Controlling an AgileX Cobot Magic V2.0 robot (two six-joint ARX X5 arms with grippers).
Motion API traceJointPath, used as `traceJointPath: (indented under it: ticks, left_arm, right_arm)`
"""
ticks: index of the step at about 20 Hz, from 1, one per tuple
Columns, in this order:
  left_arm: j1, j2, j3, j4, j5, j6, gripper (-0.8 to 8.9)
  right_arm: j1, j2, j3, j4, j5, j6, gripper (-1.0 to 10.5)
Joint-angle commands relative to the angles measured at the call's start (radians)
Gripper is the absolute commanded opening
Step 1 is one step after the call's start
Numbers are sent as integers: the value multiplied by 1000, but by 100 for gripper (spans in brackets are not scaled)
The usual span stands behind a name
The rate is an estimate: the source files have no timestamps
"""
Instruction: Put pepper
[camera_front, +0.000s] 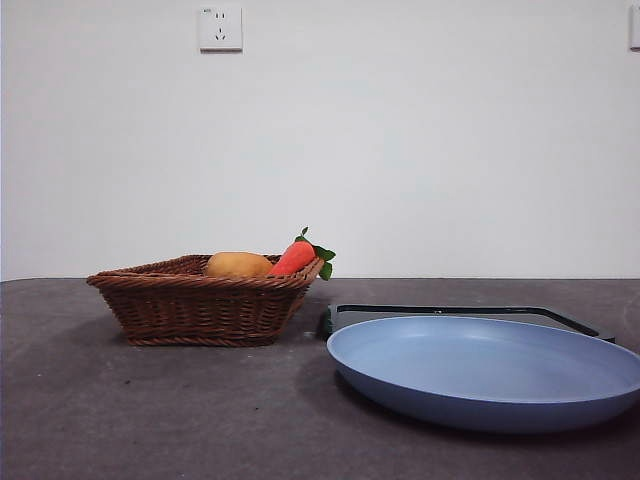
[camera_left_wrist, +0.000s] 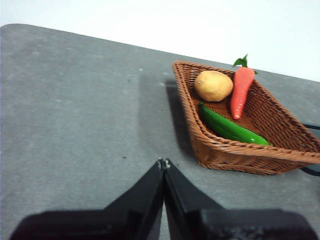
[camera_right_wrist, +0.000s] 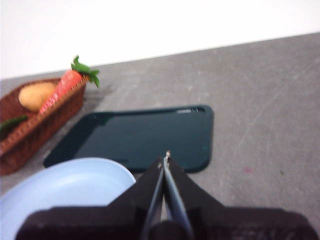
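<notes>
Desk (camera_front: 150, 420) first: we see a grey surface carrying everything. On it lies a blue plate (camera_front: 490, 375), with a dark tray (camera_front: 450, 313) just behind it. Beside them stands a wicker basket (camera_front: 195, 310), which holds the pepper (camera_left_wrist: 232, 129) lying along its near wall, a carrot (camera_left_wrist: 241, 90) leaning on the rim, and a potato (camera_left_wrist: 213, 85) next to it. Our left end effector (camera_left_wrist: 163, 162) hangs clenched over bare desk near the basket; our right end effector (camera_right_wrist: 166, 156) is clenched too, short of the tray.
</notes>
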Motion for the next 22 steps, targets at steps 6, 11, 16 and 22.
traceJointPath:
  ticks: [6, 11, 16, 22]
  left_arm:
    - [2, -2, 25, 76, 58, -176, 6]
    - [2, 44, 114, 45, 105, -191, 6]
    - [2, 154, 244, -6, 111, -185, 6]
    - [2, 316, 401, -84, 215, -99, 6]
  right_arm:
    - [2, -2, 11, 72, -3, 317, 5]
    - [2, 37, 79, 72, -23, 360, 5]
    - [2, 153, 195, 53, -58, 349, 5]
    - [3, 355, 405, -90, -189, 274, 5]
